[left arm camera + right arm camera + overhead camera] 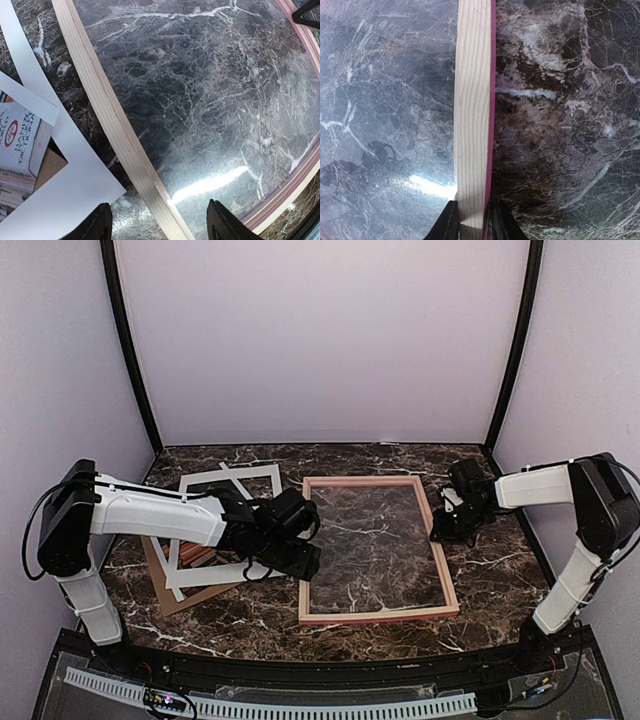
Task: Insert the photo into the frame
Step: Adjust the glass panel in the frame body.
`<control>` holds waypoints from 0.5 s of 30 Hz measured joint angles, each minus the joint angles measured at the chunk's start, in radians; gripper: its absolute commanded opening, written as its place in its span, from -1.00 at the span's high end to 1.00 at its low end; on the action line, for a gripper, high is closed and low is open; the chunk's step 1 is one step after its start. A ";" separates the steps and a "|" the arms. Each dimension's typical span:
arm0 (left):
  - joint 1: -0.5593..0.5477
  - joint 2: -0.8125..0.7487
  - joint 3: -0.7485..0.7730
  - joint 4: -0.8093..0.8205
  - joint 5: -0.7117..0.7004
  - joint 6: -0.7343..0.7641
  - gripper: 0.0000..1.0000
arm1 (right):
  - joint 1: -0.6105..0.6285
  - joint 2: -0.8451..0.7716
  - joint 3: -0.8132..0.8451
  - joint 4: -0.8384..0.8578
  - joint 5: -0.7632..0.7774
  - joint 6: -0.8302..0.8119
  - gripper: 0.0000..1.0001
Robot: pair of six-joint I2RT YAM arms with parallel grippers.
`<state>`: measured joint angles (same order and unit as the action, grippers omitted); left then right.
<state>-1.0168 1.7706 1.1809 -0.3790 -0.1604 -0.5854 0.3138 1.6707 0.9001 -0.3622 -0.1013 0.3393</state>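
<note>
surface: dark marble-patterned table (480, 580) veined in white, closed in by plain pale walls (320, 340).
frame: pale wood-faced frame (380, 614) with pink sides lies flat at mid-table. the marble shows through its clear pane (210, 100), which carries a bright streak of glare.
right gripper: the right gripper (440, 532) sits at the frame's right rail. the wrist view shows its fingers (449, 225) pinching the wooden rail, one on either side.
left gripper: the left gripper (305, 562) hangs low over the frame's left rail, towards the near corner. its fingers (100, 225) are spread wide, straddling the rail and holding nothing.
photo: the photo (20, 140) lies outside the frame, to its left, tucked under a white mat (230, 475) and on top of a brown backing board (180, 598). only a slice of it shows through the mat's window.
writing: a book spine printed in the photo bears dark capitals cut off by the mat, reading roughly "harv" and "diction", next to a small red-ringed oval emblem. the finer lettering is too small to read.
</note>
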 measured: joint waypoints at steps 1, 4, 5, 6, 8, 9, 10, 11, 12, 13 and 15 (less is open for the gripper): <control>-0.013 0.000 0.000 -0.005 -0.005 -0.010 -0.32 | 0.000 -0.002 -0.003 0.003 0.000 0.000 0.52; -0.042 0.001 0.000 -0.027 -0.017 -0.039 -0.31 | 0.000 -0.007 -0.013 0.016 0.000 0.003 0.53; -0.050 0.002 -0.001 -0.034 -0.020 -0.049 -0.31 | -0.001 -0.009 -0.016 0.021 0.000 0.003 0.53; -0.057 0.002 -0.004 -0.038 -0.021 -0.057 -0.30 | -0.001 -0.011 -0.019 0.025 0.000 0.004 0.53; -0.069 0.002 -0.012 -0.047 -0.023 -0.071 -0.30 | -0.001 -0.013 -0.024 0.031 0.000 0.007 0.53; -0.076 0.002 -0.018 -0.053 -0.024 -0.079 -0.29 | -0.001 -0.013 -0.026 0.033 0.000 0.010 0.53; -0.078 0.002 -0.022 -0.060 -0.024 -0.084 -0.29 | -0.001 -0.014 -0.027 0.036 0.000 0.011 0.53; -0.082 0.002 -0.027 -0.066 -0.024 -0.088 -0.29 | -0.002 -0.015 -0.029 0.038 0.000 0.012 0.53; -0.084 0.002 -0.032 -0.069 -0.024 -0.093 -0.29 | -0.002 -0.016 -0.031 0.041 0.000 0.014 0.53; -0.087 0.002 -0.037 -0.072 -0.024 -0.097 -0.29 | -0.002 -0.016 -0.032 0.043 0.000 0.014 0.53; -0.088 0.002 -0.047 -0.076 -0.024 -0.102 -0.29 | -0.002 -0.016 -0.033 0.044 -0.001 0.014 0.53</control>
<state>-1.1046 1.7729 1.1343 -0.4553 -0.1841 -0.6872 0.3115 1.6547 0.8673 -0.3183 -0.1024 0.3538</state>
